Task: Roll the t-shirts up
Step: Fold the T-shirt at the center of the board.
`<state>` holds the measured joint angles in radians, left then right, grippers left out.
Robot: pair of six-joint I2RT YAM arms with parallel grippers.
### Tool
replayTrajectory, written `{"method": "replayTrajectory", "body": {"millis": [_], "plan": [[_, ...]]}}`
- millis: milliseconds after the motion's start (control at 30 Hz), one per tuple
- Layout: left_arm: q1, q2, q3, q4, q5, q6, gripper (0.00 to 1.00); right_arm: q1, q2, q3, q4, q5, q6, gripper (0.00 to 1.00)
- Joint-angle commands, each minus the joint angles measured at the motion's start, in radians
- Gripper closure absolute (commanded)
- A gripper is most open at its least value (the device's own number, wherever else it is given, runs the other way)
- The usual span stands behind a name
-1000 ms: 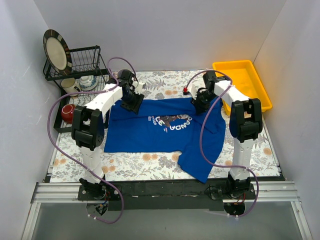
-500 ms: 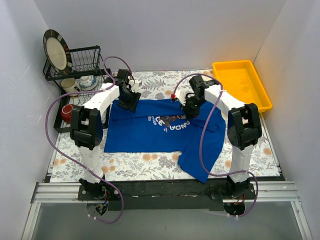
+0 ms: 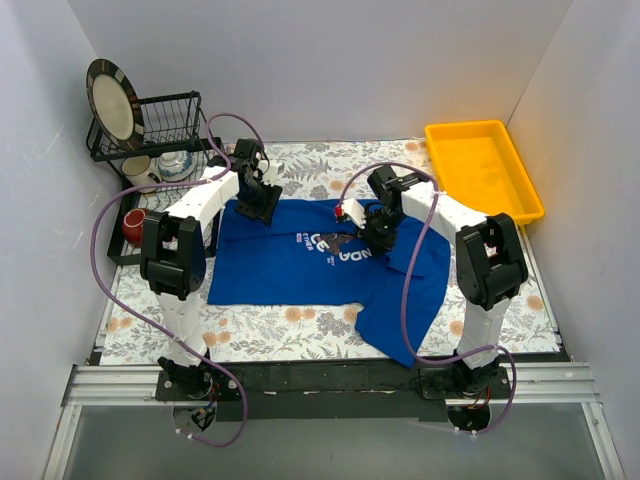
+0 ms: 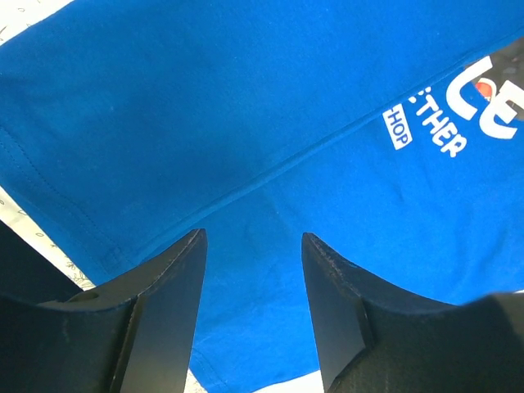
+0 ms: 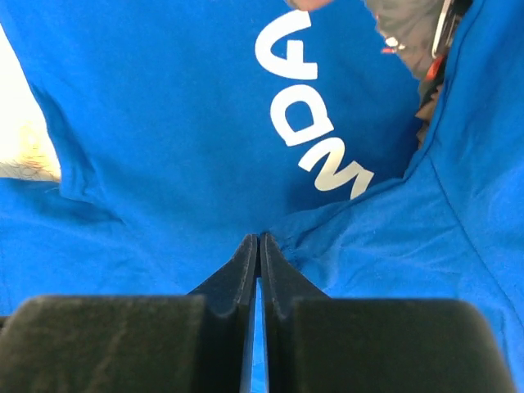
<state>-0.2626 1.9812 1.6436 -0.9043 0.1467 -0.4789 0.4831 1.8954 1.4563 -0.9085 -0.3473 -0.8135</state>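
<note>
One royal-blue t-shirt (image 3: 290,265) with white lettering lies spread on the floral table cover, its right part folded in over the chest. My left gripper (image 3: 262,205) is open over the shirt's far left edge. In the left wrist view its fingers (image 4: 254,239) straddle flat blue fabric (image 4: 246,123) beside the white lettering. My right gripper (image 3: 378,232) is near the shirt's middle. In the right wrist view it (image 5: 259,239) is shut on a pinched fold of the t-shirt (image 5: 164,123), just below the white letters.
A yellow tray (image 3: 485,170) stands at the back right. A black dish rack (image 3: 160,125) holds a plate (image 3: 112,100) at the back left, with white mugs (image 3: 140,170) and a red mug (image 3: 134,226) beside it. Purple cables loop over both arms.
My right gripper has moved left and nearer, from the shirt's far right edge to its middle, pulling fabric over the chest print. The left gripper has barely moved.
</note>
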Motion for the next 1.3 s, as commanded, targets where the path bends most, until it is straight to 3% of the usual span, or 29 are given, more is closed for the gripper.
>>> {"method": "replayTrajectory", "body": {"millis": [0, 133, 267, 367, 500, 733, 967, 1267], "plan": [[0.008, -0.05, 0.004, 0.015, 0.03, -0.003, 0.5, -0.017, -0.036, -0.014, -0.006, 0.031, 0.022, 0.88], [0.008, -0.042, 0.015, 0.013, 0.013, 0.0, 0.5, -0.109, -0.003, 0.143, -0.065, -0.118, 0.063, 0.71], [0.023, -0.035, 0.007, 0.041, -0.035, 0.016, 0.5, -0.208, 0.065, 0.323, -0.133, -0.174, 0.057, 0.7], [0.043, 0.002, 0.021, 0.051, -0.055, 0.017, 0.5, -0.259, 0.119, 0.383, -0.112, -0.118, 0.057, 0.7], [0.059, 0.051, 0.022, 0.079, -0.101, 0.025, 0.54, -0.282, 0.149, 0.309, 0.102, 0.086, 0.093, 0.74], [0.068, 0.119, 0.001, 0.117, -0.219, 0.039, 0.75, -0.299, 0.235, 0.288, 0.255, 0.329, 0.1, 0.84], [0.088, 0.166, -0.042, 0.125, -0.292, 0.037, 0.83, -0.314, 0.313, 0.303, 0.296, 0.473, 0.057, 0.87], [0.102, 0.096, -0.142, 0.044, -0.256, 0.022, 0.86, -0.331, 0.36, 0.306, 0.243, 0.548, 0.085, 0.88]]}}
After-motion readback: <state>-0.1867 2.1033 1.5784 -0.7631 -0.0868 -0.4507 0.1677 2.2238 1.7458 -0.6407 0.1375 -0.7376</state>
